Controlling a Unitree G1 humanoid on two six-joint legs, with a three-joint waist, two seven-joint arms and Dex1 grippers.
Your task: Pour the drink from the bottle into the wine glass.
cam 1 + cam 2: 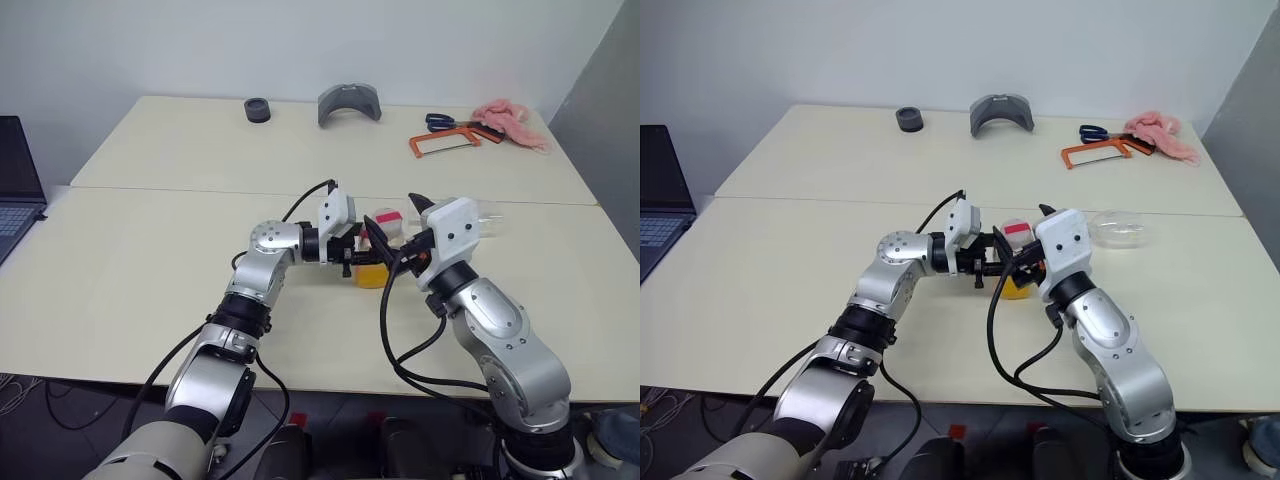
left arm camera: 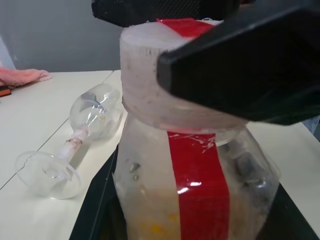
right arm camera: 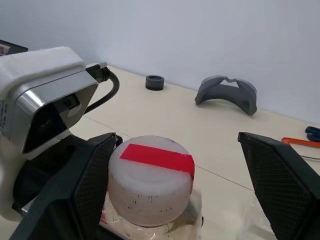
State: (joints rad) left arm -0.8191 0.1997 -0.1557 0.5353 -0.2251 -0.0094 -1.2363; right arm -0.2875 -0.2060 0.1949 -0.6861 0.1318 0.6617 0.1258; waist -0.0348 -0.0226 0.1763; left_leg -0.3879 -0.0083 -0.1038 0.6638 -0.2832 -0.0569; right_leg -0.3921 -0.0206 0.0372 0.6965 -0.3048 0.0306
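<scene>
Left gripper (image 1: pixel 352 250) clamped on bottle (image 1: pixel 378 250) body, holding it upright mid-desk (image 1: pixel 150 230), likely steadying for uncapping. Right gripper (image 3: pixel 175 175) wide open, straddling cap (image 3: pixel 150 180), gripping nothing. Wine glass (image 2: pixel 75 145) lies tipped beside bottle; needs righting before pour.

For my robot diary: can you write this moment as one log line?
left gripper: holding bottle | right gripper: open around cap | glass: lying down
</scene>
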